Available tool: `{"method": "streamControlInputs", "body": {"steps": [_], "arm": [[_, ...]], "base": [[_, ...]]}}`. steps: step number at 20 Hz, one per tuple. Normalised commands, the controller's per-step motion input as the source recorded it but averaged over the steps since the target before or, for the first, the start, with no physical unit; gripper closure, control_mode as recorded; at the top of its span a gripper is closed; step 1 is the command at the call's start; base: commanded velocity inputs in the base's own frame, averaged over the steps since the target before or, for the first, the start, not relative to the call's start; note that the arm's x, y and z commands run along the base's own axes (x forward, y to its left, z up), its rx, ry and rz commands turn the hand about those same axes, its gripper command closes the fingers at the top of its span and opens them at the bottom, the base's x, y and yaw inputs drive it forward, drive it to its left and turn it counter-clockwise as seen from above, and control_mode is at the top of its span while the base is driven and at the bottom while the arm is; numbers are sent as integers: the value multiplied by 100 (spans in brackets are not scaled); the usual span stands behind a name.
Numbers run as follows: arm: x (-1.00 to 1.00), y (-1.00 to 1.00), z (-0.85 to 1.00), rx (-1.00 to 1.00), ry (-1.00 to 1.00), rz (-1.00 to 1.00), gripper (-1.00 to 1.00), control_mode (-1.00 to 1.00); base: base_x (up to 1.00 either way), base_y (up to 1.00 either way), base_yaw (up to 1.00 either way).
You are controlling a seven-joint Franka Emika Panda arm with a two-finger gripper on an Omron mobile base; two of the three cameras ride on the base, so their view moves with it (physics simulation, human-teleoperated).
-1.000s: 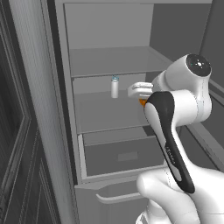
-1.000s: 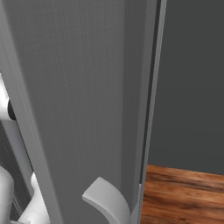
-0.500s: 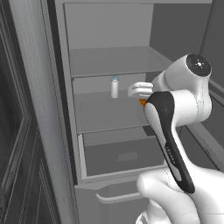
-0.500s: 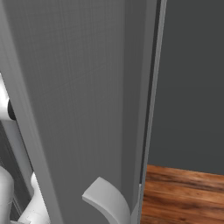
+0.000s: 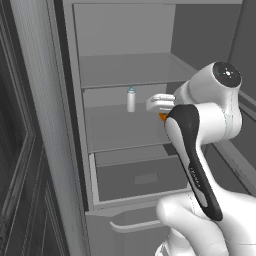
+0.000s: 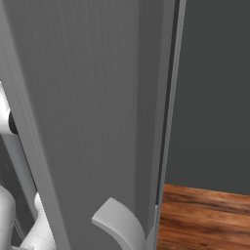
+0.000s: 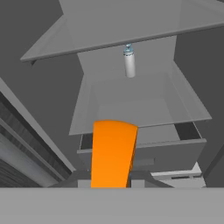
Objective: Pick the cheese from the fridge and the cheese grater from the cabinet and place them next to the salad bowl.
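Hand view shows the cheese [image 7: 112, 153], a bright orange wedge, clamped in the closed gripper [image 7: 111, 186] in front of the open fridge [image 7: 131, 105]. From the left base view the gripper [image 5: 161, 106] sits at the middle shelf, a sliver of orange just under it. Further back on that shelf stands a small pale bottle [image 5: 131, 99] with a bluish cap; any label is too small to read. Below, the drawer [image 5: 140, 175] sits pulled partly out; I cannot tell whether it holds anything. Right base view looks onto the grey fridge door [image 6: 93, 112] with its curved handle [image 6: 119, 227].
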Motion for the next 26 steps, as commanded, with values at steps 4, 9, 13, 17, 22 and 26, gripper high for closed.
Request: {"method": "streamControlInputs", "body": {"steps": [4, 9, 13, 17, 22, 26], "arm": [[0, 0, 0, 0, 0, 0, 100, 100], [0, 0, 0, 0, 0, 0, 100, 100], [0, 0, 0, 0, 0, 0, 100, 100], [0, 0, 0, 0, 0, 0, 100, 100], [0, 0, 0, 0, 0, 0, 100, 100], [0, 0, 0, 0, 0, 0, 100, 100]], "base": [[-32, 0, 0], [-54, 0, 0], [-52, 0, 0], [-52, 0, 0], [-56, 0, 0], [-57, 0, 0]]}}
